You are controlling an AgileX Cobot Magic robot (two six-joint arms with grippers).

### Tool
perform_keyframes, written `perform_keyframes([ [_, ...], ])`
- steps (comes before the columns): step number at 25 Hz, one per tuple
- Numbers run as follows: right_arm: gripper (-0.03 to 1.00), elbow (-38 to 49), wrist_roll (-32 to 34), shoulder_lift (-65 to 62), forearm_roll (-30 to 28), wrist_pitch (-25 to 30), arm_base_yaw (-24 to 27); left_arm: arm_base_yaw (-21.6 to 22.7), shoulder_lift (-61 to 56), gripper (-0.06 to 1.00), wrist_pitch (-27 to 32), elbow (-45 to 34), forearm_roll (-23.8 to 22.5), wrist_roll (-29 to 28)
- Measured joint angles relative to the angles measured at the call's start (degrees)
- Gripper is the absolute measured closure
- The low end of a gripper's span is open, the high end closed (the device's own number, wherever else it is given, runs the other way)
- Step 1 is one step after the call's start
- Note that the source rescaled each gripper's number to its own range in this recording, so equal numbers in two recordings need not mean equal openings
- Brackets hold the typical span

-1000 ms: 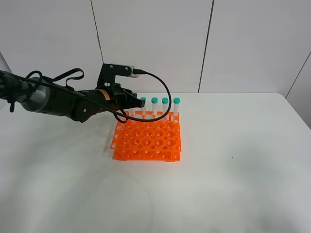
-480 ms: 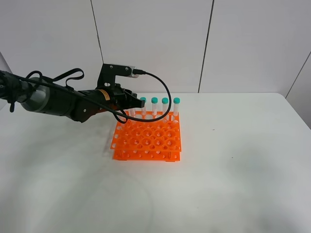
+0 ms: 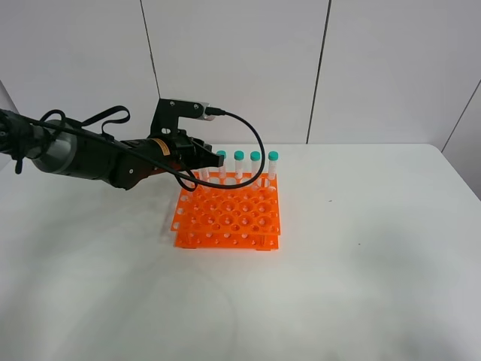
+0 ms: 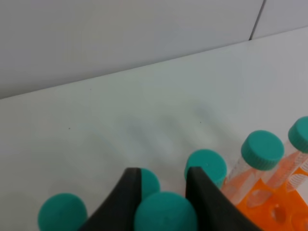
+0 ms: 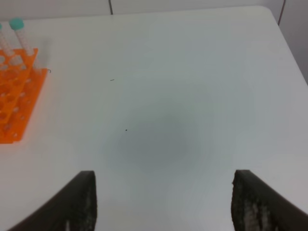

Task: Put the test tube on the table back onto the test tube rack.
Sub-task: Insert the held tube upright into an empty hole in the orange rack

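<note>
Left hand (image 4: 161, 192) is clamping a teal-capped tube (image 4: 166, 211) between its fingers, hovering at the orange rack's (image 3: 229, 214) back left corner, left of center in the high view. Other capped tubes (image 3: 255, 167) are standing along the rack's back row. Right hand (image 5: 163, 202) is gaping wide over bare white counter (image 5: 192, 96), holding nothing.

White panelled wall (image 3: 240, 68) with dark vertical seams, soft even light, faint shadows
</note>
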State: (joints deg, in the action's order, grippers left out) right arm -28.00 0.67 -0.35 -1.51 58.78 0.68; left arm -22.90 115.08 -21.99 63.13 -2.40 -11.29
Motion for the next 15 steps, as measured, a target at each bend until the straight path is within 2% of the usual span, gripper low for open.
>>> perform_keyframes([
  [15, 0.14, 0.00, 0.00, 0.00, 0.06, 0.00, 0.00, 0.00, 1.17, 0.94, -2.70, -2.13, 0.00, 0.00],
])
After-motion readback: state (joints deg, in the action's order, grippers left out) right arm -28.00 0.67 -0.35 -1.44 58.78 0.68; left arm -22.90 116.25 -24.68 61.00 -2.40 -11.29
